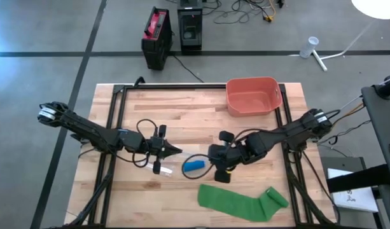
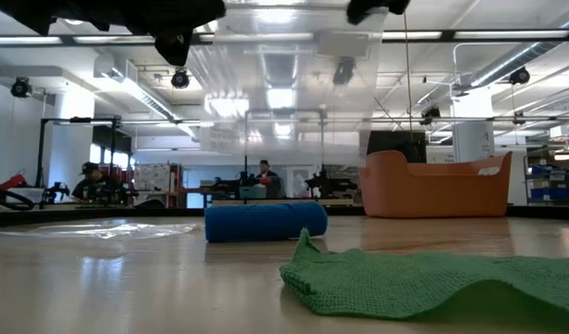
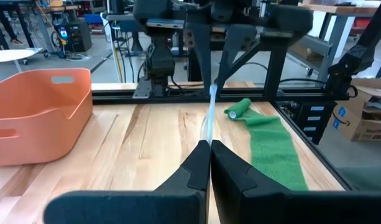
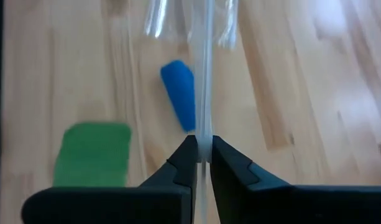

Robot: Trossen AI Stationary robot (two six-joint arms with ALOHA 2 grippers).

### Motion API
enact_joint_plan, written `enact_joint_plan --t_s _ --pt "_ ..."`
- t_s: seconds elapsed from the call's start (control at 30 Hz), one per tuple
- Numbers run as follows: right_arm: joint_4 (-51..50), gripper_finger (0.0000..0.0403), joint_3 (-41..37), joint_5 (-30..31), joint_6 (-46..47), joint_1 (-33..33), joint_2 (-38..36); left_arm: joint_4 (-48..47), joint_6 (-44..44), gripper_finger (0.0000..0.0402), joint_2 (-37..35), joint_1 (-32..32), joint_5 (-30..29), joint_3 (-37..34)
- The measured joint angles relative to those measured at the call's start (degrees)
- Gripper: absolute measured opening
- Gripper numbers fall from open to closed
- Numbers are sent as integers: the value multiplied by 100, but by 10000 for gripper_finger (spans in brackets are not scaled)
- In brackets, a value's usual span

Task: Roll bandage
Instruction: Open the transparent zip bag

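Pinching a clear plastic bag [image 4: 206,74] between both grippers above mid-table: left gripper [image 3: 209,147] with jaws pressed together on its edge, right gripper [image 4: 202,144] clamped on the film. Lying beneath, a blue bandage roll [image 1: 195,165]; lying nearer the front edge, a green bandage [image 1: 242,201], partly unrolled. Sitting farther back, an orange bin [image 1: 253,97].

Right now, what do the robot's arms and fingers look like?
Both arms are dark and thin, made of jointed pieces, with black cables looping beside them. The left gripper ends in a pointed black tip. The right gripper is chunkier. Up close, the left fingers and right fingers are smooth, black wedges.
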Motion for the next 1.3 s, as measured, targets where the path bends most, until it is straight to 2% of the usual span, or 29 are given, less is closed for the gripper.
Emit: enact_joint_plan --t_s 0.33,0.57,0.73,0.87,1.1,1.3 --pt "-754 26 -7 -278 180 74 -133 -6 -2 0 -43 2 -4 0" --pt "-579 23 -7 -226 -16 74 -131 163 -64 0 57 2 175 -2" --pt "34 23 -7 138 -1466 74 -131 670 -189 13 433 -2 317 -1" --pt "363 24 -7 670 -2699 43 -102 697 -316 43 818 -4 346 161" --pt "294 27 -33 1426 -4181 -107 -48 455 -301 100 1189 -4 331 584" --pt "148 25 -74 1957 -5865 -155 52 -240 -432 130 1056 -5 -390 732"
